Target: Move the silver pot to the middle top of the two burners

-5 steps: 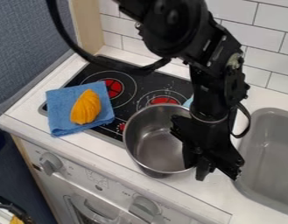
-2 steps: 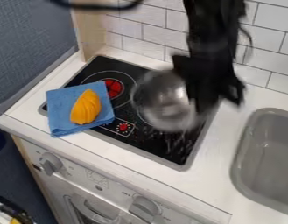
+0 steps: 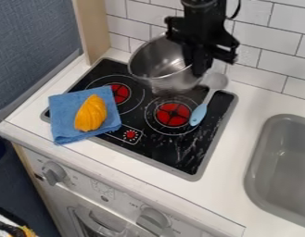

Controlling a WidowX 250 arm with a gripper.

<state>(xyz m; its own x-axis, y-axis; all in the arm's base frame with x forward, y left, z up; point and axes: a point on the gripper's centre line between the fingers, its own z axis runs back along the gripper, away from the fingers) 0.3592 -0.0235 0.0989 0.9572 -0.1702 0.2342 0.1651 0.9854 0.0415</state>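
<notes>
Clamped at right rim by hand [image 3: 200,68], nearly closed with rim between fingers: silver pot [image 3: 155,60], opening upward; seen at rear of stove [image 3: 194,159], behind two burners [image 3: 173,114]; contact with stove unclear; beside right burner, spoon [image 3: 198,115]; on stove's left edge, blue cloth [image 3: 65,109] under yellow toy [image 3: 91,113]; set in bench [image 3: 241,173], sink [image 3: 281,162].
</notes>
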